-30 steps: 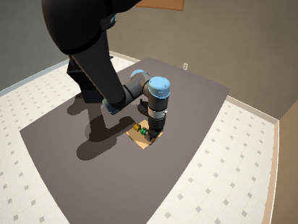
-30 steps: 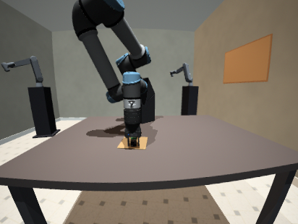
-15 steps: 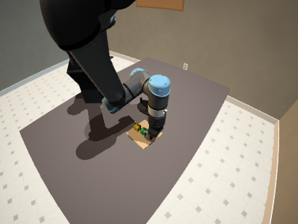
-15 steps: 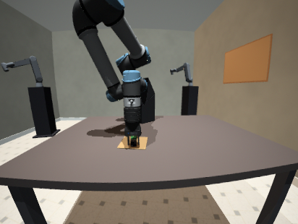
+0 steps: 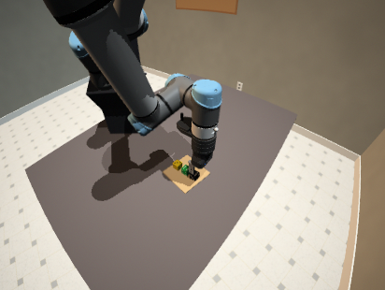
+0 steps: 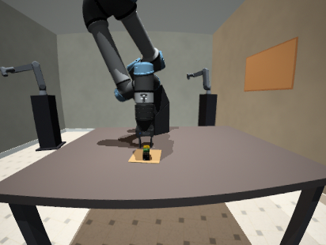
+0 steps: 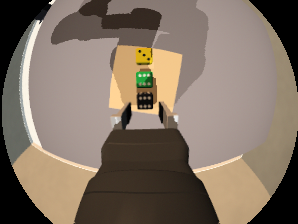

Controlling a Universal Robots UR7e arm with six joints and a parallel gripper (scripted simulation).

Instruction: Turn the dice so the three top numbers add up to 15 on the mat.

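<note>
From the top view, we see our arm reaching down to the tan mat (image 5: pixel 186 186) (image 6: pixel 135 159) (image 7: pixel 171 65), where the yellow die (image 5: pixel 177 165) (image 6: pixel 146 146) (image 7: pixel 144 56), the green die (image 5: pixel 185 169) (image 6: pixel 146 149) (image 7: pixel 144 79) and the black die (image 5: pixel 194 175) (image 6: pixel 146 155) (image 7: pixel 145 101) stand in a row.

In the exterior view, our gripper (image 5: pixel 192 169) (image 6: pixel 145 146) (image 7: pixel 144 108) hangs above the mat, fingers pointing down (the dice line up one behind another here, black nearest us).

In the wrist view, our two fingers stand wide apart, nearly fully open, with nothing held. The black die lies just beyond them, showing six pips; the green one, in the middle, also shows six, and the yellow one, farthest from the gripper, shows three (that makes fifteen). All three rest on the mat.
</note>
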